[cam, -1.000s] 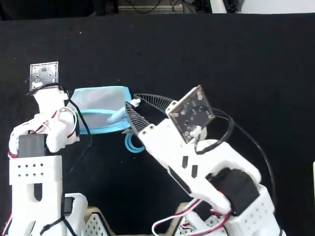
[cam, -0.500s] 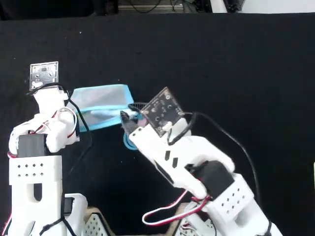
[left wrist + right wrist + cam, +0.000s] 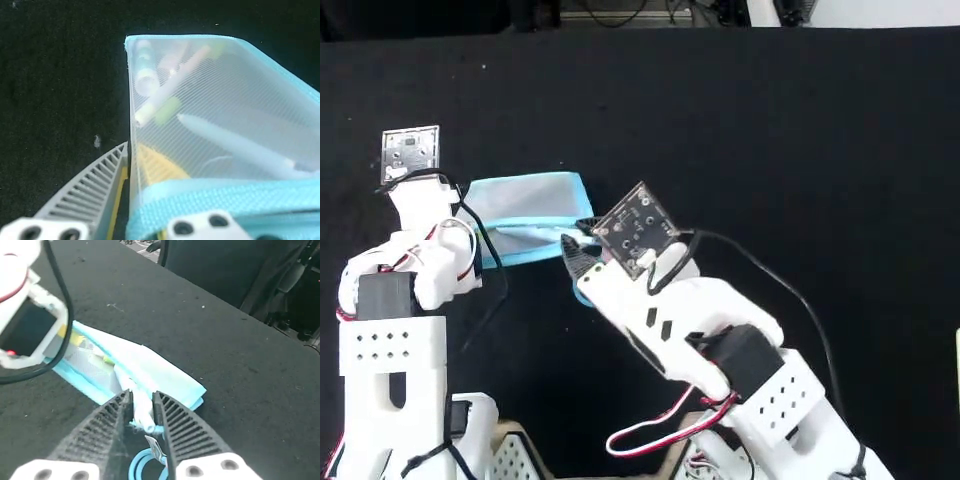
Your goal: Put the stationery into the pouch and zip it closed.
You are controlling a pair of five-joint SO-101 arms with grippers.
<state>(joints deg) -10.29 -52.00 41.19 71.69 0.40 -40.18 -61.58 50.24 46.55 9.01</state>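
Pouch [image 3: 525,195] lies at ten o'clock on the table [image 3: 770,130]. Left gripper [image 3: 129,150] clamps its eight-o'clock corner. Since one second ago, right gripper [image 3: 141,400] has lowered a little at the four-o'clock corner, its jaws still closed on a white pen [image 3: 142,415] protruding there.

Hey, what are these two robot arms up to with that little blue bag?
They are packing stationery into a blue mesh pouch on the black table. The left gripper clamps one end of the pouch, which already holds several pens. The right gripper is at the other, open end, closed around a white pen that sits partly inside the mouth. The pouch is not yet zipped.
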